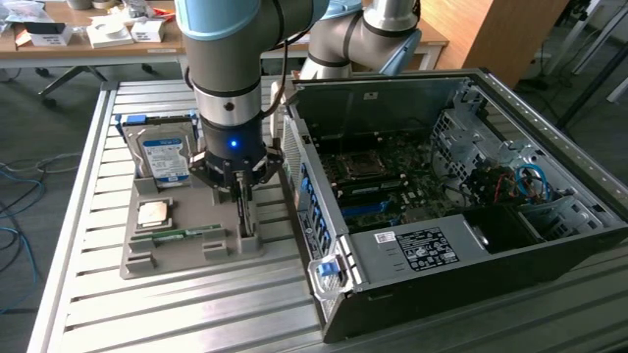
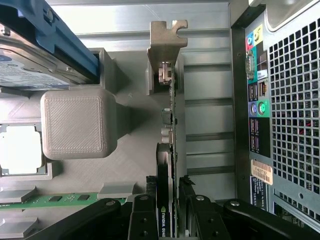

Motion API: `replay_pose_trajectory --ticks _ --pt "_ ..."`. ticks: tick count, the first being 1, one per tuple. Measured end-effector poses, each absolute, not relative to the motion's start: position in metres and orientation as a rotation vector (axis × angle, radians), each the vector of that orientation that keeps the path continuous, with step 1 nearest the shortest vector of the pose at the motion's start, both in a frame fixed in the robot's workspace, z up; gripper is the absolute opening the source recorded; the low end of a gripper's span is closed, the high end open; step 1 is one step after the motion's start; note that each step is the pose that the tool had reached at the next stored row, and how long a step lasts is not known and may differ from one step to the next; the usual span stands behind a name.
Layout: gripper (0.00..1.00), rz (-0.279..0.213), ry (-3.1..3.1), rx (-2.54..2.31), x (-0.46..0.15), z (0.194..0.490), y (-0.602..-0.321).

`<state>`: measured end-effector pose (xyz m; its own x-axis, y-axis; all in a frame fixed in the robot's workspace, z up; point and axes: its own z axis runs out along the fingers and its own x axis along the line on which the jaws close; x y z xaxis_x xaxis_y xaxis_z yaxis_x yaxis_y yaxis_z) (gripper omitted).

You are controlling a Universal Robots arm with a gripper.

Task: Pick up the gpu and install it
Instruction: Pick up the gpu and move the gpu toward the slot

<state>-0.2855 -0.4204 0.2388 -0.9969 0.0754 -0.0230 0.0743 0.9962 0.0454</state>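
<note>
I hang over the grey holder (image 1: 196,254) on the slatted table (image 1: 147,316). My gripper (image 1: 241,202) (image 2: 168,181) is lowered onto the gpu (image 1: 243,219) (image 2: 171,122). The card stands on edge in the slot along the holder's edge nearest the computer case (image 1: 442,184) (image 2: 290,100). My fingers (image 2: 150,200) are closed on the card, one on each side of it. The case's ported rear wall rises just beside the slot. On the other side stands a blocky holder post (image 2: 75,122). Beyond it lie the hard drive (image 1: 165,154) (image 2: 30,70), a processor chip (image 1: 154,213) and the memory stick (image 1: 176,234) (image 2: 55,200).
</note>
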Motion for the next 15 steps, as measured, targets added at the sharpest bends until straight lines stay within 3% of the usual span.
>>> replay_pose_trajectory --ticks 5,6,15 --pt "0.31 0.069 3.114 0.117 -0.2855 0.2389 -0.4204" --pt "0.26 0.069 3.114 0.117 -0.2855 0.2389 -0.4204" --pt "0.26 0.069 3.114 0.117 -0.2855 0.2386 -0.4204"
